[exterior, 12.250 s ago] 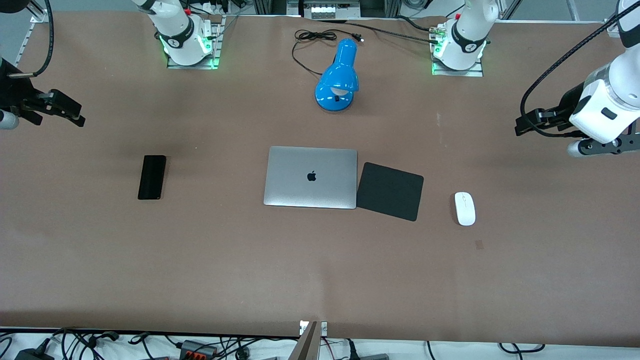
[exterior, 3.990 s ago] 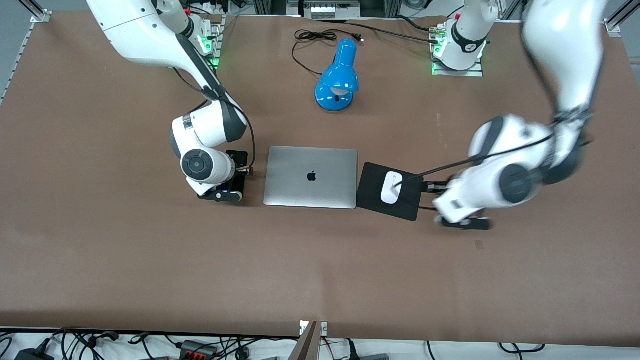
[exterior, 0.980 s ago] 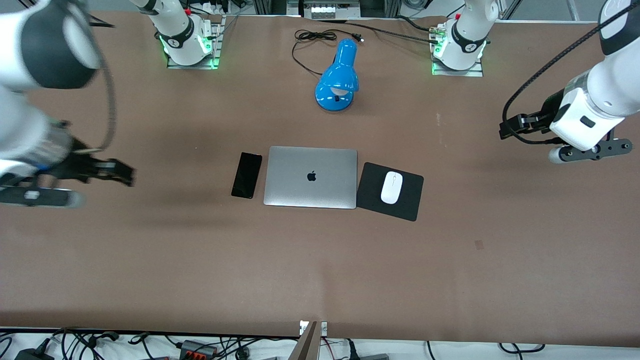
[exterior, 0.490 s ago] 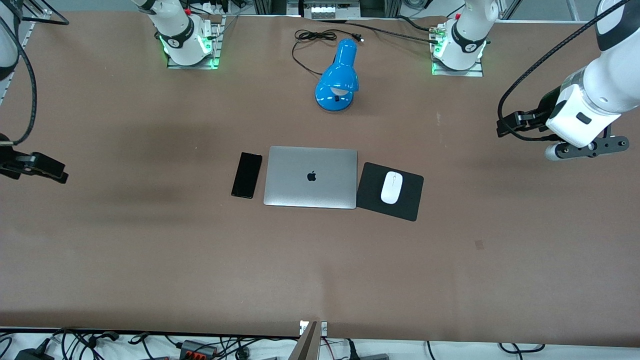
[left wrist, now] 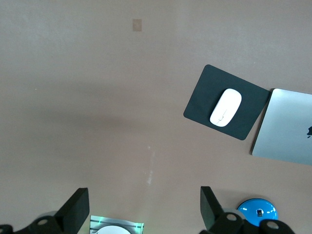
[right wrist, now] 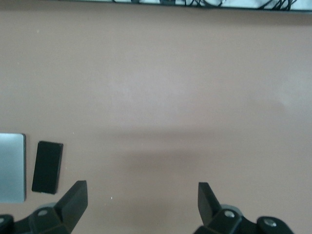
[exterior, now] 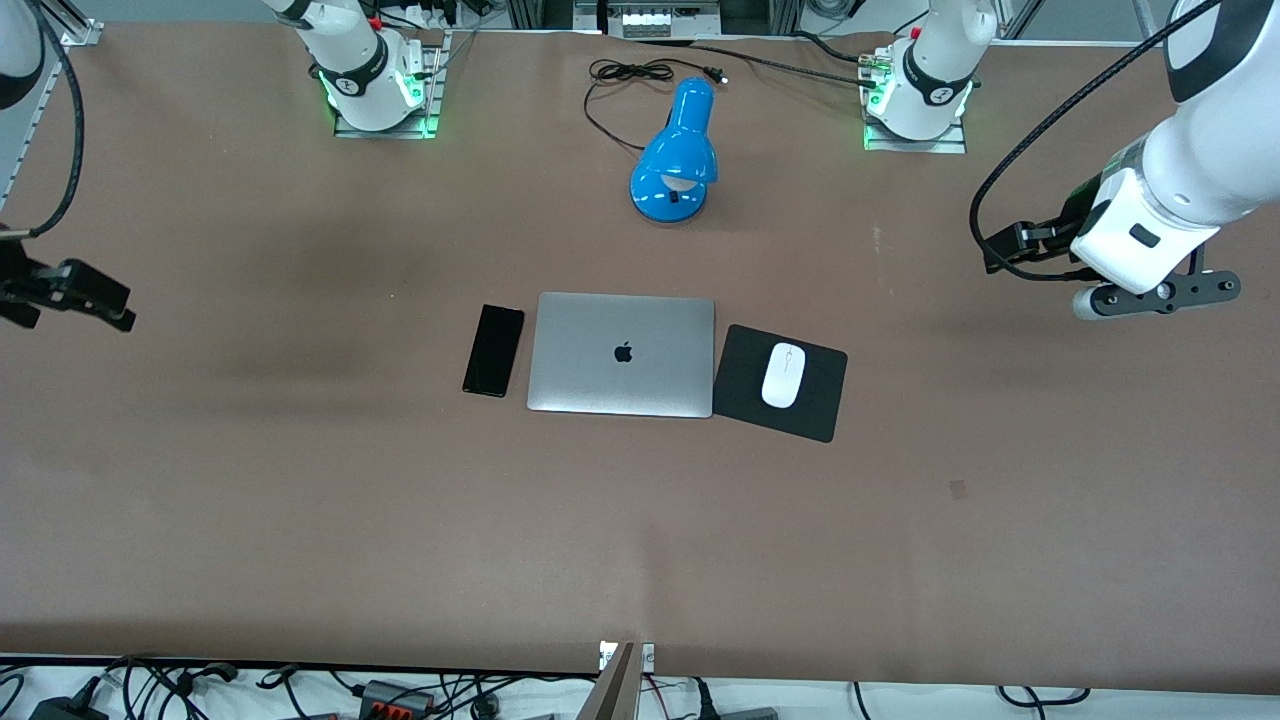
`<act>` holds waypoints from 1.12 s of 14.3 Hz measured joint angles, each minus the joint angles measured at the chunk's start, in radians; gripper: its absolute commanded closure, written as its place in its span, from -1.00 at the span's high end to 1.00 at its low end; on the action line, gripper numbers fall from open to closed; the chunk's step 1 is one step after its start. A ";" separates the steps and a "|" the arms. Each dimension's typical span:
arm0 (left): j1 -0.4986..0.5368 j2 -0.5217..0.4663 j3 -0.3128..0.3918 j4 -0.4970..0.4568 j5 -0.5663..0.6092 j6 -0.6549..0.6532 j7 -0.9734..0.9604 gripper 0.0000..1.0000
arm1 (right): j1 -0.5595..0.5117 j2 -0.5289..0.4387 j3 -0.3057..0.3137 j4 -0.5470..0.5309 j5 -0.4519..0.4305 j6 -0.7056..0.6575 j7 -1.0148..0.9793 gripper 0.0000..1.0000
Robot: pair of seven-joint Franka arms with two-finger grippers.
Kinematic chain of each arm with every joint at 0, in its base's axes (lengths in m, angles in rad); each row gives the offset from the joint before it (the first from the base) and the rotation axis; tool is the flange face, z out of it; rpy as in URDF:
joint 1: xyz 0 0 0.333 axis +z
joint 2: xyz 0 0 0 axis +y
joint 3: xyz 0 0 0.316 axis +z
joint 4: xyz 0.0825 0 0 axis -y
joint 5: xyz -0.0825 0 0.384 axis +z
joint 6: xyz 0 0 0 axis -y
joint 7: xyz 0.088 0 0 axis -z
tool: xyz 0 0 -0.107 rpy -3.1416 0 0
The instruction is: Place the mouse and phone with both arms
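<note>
The white mouse lies on the black mouse pad, beside the closed silver laptop toward the left arm's end; it also shows in the left wrist view. The black phone lies flat beside the laptop toward the right arm's end, and shows in the right wrist view. My left gripper is open and empty, up over bare table at the left arm's end. My right gripper is open and empty, up over bare table at the right arm's end.
A blue desk lamp with a black cord lies farther from the front camera than the laptop. The two arm bases stand along the table's edge by the robots. Cables lie off the table's near edge.
The right arm has drawn away from the laptop. The right gripper rose a little at its end of the table. The left gripper shifted slightly toward the middle. Mouse and phone have moved closer to the laptop.
</note>
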State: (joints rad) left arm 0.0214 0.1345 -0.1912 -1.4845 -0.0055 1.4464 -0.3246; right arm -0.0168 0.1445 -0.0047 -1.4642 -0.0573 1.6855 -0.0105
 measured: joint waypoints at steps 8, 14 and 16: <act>0.000 -0.001 0.004 0.000 0.000 0.002 0.000 1.00 | 0.000 -0.157 -0.003 -0.243 0.000 0.063 -0.002 1.00; 0.000 -0.002 0.005 0.000 0.000 0.002 0.000 1.00 | 0.002 -0.158 -0.003 -0.244 0.000 0.063 -0.002 1.00; 0.000 -0.002 0.008 0.000 0.000 0.001 0.000 1.00 | 0.006 -0.158 -0.003 -0.244 0.000 0.063 -0.002 1.00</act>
State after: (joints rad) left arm 0.0212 0.1327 -0.1836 -1.4845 -0.0055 1.4479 -0.3246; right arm -0.0104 -0.0140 -0.0075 -1.7084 -0.0573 1.7486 -0.0127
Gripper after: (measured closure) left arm 0.000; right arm 0.000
